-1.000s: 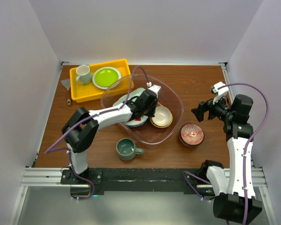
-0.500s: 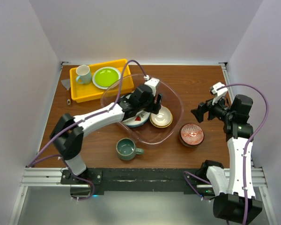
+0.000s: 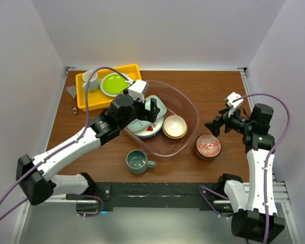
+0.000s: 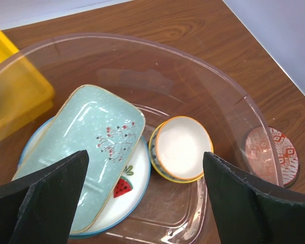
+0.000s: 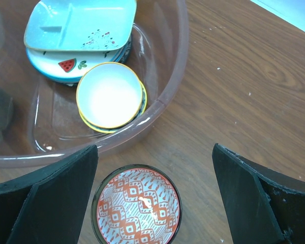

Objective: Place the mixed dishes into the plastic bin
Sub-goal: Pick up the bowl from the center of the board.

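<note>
Left arm (image 3: 76,145) & right arm (image 3: 256,173): white link shells, black joints, thin purple cable (image 3: 99,73) looping along each. Left end effector (image 4: 145,155) & right end effector (image 5: 155,147): matte black wedge fingers, white block behind. Bases on long black metal rail (image 3: 157,192).

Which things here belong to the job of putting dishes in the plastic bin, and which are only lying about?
For the job: plastic bin, pale-green tray, watermelon plate, yellow-rimmed bowl, red patterned bowl, grey-green mug.
Lying about: yellow tray, lime-green plate, pale mug.
</note>
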`<move>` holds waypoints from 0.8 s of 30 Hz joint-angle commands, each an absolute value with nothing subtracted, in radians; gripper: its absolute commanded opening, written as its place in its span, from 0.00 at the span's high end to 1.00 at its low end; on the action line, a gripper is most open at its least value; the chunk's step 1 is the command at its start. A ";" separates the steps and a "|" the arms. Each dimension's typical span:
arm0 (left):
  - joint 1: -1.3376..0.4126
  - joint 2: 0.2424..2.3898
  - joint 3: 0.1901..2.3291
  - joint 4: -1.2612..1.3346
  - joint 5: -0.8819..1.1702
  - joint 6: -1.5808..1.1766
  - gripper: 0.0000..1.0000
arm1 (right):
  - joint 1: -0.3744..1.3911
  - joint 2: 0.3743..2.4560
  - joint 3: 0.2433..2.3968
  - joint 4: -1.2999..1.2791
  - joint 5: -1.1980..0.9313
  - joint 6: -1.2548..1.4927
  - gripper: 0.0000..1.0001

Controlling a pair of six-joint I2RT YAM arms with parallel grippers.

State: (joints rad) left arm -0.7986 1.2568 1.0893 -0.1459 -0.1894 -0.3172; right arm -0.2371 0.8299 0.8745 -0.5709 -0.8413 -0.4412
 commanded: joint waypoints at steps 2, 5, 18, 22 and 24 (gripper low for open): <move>-0.782 1.100 1.025 -0.163 -0.258 -0.252 0.00 | -0.242 0.827 0.859 -0.595 -0.922 -0.517 0.02; -0.779 1.013 0.994 -0.179 -0.285 -0.236 0.00 | -0.244 0.833 0.861 -0.609 -0.930 -0.543 0.02; -0.779 0.804 0.877 -0.264 -0.393 -0.146 0.00 | -0.244 0.893 0.917 -0.729 -0.887 -0.675 0.02; -0.779 0.773 0.842 -0.253 -0.393 -0.127 0.00 | -0.244 0.957 0.931 -0.762 -0.833 -0.687 0.02; -0.779 0.764 0.824 -0.255 -0.400 -0.112 0.00 | -0.242 0.997 0.960 -0.814 -0.799 -0.709 0.02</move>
